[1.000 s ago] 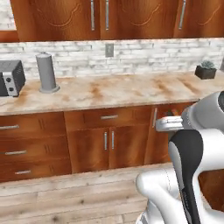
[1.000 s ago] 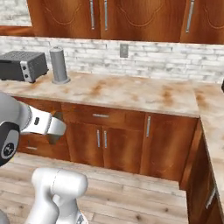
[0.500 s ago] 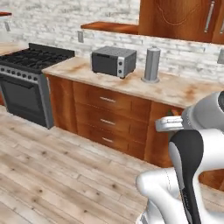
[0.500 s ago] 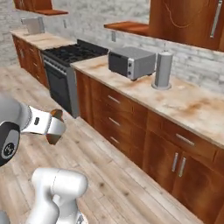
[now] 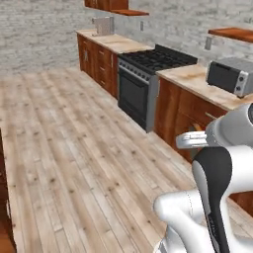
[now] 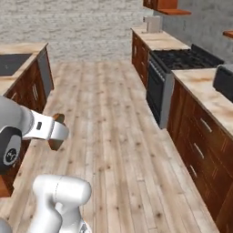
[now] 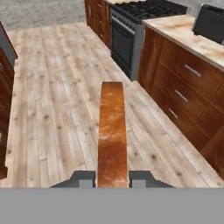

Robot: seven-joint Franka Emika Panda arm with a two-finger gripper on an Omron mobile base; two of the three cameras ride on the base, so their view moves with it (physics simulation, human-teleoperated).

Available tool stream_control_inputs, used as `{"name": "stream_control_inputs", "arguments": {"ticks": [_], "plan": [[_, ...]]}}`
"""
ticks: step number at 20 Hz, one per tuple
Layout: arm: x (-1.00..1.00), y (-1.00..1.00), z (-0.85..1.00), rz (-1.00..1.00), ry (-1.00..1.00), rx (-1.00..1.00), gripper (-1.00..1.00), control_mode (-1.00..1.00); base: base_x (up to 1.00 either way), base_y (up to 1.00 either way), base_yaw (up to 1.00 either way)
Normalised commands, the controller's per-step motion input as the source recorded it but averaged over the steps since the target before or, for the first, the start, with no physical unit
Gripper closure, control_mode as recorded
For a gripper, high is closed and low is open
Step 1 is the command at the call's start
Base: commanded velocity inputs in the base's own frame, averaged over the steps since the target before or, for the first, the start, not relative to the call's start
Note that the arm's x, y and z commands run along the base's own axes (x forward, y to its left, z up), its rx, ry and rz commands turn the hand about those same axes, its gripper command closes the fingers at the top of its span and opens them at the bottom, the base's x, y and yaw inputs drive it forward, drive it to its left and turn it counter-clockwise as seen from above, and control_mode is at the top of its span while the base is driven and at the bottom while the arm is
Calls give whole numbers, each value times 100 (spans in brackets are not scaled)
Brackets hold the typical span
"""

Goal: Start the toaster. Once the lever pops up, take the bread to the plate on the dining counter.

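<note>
Wood floor [image 5: 74, 148] now spreads before us where cabinets stood a second ago; our base has turned, bringing the stove [image 5: 148, 74] into sight. We see our gripper [image 7: 113, 177] clamped on the bread [image 7: 112, 131], which juts edge-on between its fingertips.

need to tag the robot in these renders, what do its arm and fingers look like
The arm is glossy white with rounded, tube-like links and a dark, near-black joint band at the bend. In the right base view a grey joint cap with a small round mark sits beside a white wrist section. The fingers are small, flat, dark grey tips. No cables show.
</note>
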Motion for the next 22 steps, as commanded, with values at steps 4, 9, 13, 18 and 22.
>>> {"name": "stream_control_inputs", "arguments": {"ticks": [4, 9, 13, 18, 22], "plan": [[0, 0, 0, 0, 0, 0, 100, 100, 33, -31, 62], [0, 0, 0, 0, 0, 0, 100, 100, 29, 6, 36], [0, 0, 0, 0, 0, 0, 100, 100, 5, 81, 19], [0, 0, 0, 0, 0, 0, 100, 100, 12, 100, 1], [0, 0, 0, 0, 0, 0, 100, 100, 33, 100, 0]]}}
